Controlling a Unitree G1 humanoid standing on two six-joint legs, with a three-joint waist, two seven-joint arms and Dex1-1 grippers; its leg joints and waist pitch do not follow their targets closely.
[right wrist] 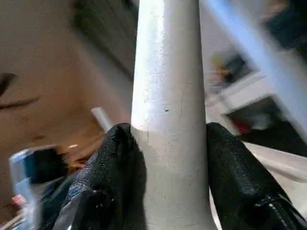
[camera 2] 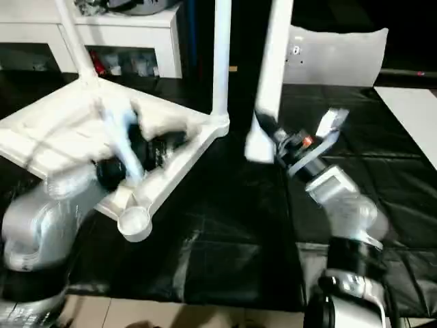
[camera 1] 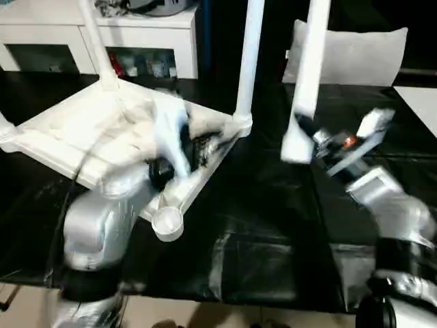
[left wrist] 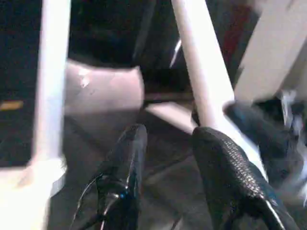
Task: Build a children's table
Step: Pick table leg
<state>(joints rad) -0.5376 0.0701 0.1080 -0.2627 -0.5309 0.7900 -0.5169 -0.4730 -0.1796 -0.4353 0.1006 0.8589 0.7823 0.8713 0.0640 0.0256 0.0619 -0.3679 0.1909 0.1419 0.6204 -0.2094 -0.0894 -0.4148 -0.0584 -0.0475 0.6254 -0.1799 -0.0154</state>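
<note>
The children's table lies upside down on the black cover, its white ribbed top [camera 1: 75, 137] facing up. Three white legs stand in its corners, one at the left, one at the back and one at the right corner [camera 1: 247, 58]. The near corner socket [camera 1: 168, 223] is empty. My right gripper [right wrist: 168, 134] is shut on a fourth leg [camera 1: 308, 68], held upright with its thick end hanging well above the cover, to the right of the top. My left gripper [left wrist: 165, 136] hovers over the top's right rim [camera 1: 198, 149], open, with nothing between its fingers [left wrist: 125, 153].
A white cabinet [camera 1: 136, 27] stands behind the table top. A white cushion-like thing [camera 1: 355, 55] sits at the back right and a flat white board [camera 1: 420, 102] at the right edge. The black cover [camera 1: 273, 225] ends at the near table edge.
</note>
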